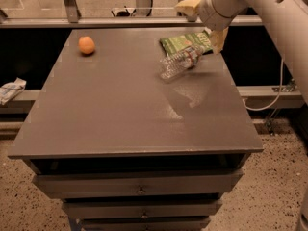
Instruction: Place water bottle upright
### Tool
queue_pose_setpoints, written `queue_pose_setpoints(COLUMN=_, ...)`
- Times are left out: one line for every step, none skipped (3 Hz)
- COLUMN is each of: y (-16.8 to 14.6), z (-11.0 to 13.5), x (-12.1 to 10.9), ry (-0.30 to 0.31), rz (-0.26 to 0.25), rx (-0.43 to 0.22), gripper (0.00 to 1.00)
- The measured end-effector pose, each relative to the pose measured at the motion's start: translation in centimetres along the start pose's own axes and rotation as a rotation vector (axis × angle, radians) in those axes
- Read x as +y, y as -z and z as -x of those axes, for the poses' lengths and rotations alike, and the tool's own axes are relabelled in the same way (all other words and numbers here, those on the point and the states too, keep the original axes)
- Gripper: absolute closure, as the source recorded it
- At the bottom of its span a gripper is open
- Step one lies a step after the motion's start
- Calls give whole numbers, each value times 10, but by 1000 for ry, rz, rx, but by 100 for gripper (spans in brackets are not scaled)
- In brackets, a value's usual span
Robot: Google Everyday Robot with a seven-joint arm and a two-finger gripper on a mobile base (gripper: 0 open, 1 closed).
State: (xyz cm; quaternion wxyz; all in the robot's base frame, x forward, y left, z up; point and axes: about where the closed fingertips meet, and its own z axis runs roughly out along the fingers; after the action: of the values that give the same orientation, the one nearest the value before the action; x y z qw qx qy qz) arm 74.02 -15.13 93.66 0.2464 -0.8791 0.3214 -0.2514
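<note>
The water bottle [179,63], clear and ribbed with a thin label band, lies on its side on the grey table top [120,109] at the back right, its far end resting against a green bag [184,41]. My gripper [203,24] hangs just above and behind the bottle, over the bag. It is open and empty. One cream finger [188,6] points left and the other [218,40] points down beside the bag's right end. Neither finger touches the bottle.
An orange [86,45] sits at the back left of the table. Drawers [139,189] are below the table's front edge. A white cloth [10,89] lies on a low ledge to the left. A rail runs behind the table, and a cable hangs at the right.
</note>
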Motion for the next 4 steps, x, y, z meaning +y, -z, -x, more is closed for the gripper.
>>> queue_pose_setpoints(y=-12, z=-2, x=17, ry=95, rz=174, rx=73, gripper=0)
queue_pose_setpoints(y=-19, z=0, x=25, ry=142, rz=287, rx=98, gripper=0)
queue_pose_setpoints(y=-33, z=13, x=37, ry=99, rz=395, rx=56, gripper=0)
queue_pose_setpoints(y=-41, z=25, x=46, ry=20, rz=441, rx=1, gripper=0)
